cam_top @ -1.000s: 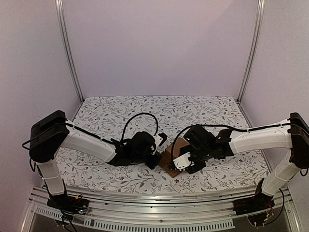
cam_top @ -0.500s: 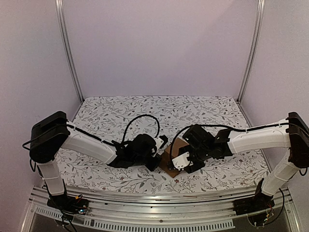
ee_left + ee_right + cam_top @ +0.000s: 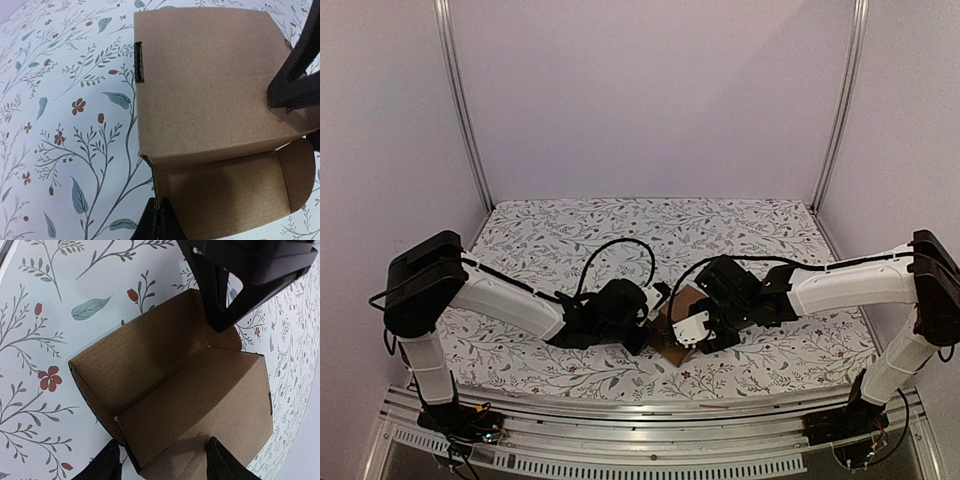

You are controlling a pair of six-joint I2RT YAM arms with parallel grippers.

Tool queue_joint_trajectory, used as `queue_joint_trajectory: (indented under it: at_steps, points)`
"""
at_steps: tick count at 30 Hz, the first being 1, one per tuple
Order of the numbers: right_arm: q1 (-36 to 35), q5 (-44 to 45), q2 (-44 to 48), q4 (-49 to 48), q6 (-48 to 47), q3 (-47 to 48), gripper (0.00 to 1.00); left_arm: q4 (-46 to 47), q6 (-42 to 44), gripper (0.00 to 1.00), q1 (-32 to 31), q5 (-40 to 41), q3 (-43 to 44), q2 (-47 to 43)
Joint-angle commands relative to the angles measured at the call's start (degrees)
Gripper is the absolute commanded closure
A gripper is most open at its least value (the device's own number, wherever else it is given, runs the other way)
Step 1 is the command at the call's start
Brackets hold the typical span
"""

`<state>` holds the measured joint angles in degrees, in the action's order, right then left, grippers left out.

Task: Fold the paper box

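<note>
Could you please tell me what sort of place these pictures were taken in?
Most likely a robotics lab test cell rather than a home. A left arm and a right arm are bolted to a metal rail. Aluminium posts frame plain pale walls. A floral table cover lies under the paper box.

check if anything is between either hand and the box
Nothing visible does. The left hand and the right hand are both right up against the box, one on each side. Both wrist views show only cardboard directly in front of the fingers.
</note>
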<state>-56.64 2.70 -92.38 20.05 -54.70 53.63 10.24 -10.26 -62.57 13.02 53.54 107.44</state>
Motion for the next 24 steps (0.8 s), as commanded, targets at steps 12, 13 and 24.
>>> queue_joint_trajectory:
  at_steps: [12, 13, 24]
  points:
    - [-0.3, -2.1, -2.5, 2.6, -0.4, -0.5, 0.44, -9.3, -0.6, 0.99, -0.9, -0.3, 9.4, 2.6]
    - [-0.3, -2.0, -2.7, 2.6, -0.5, -0.4, 0.44, -10.0, -0.7, 0.99, -0.7, -0.4, 9.9, 2.7]
    - [-0.3, -1.9, -4.1, 3.1, -0.4, 0.3, 0.48, -16.6, -0.5, 1.00, 0.4, -3.8, 14.2, 4.2]
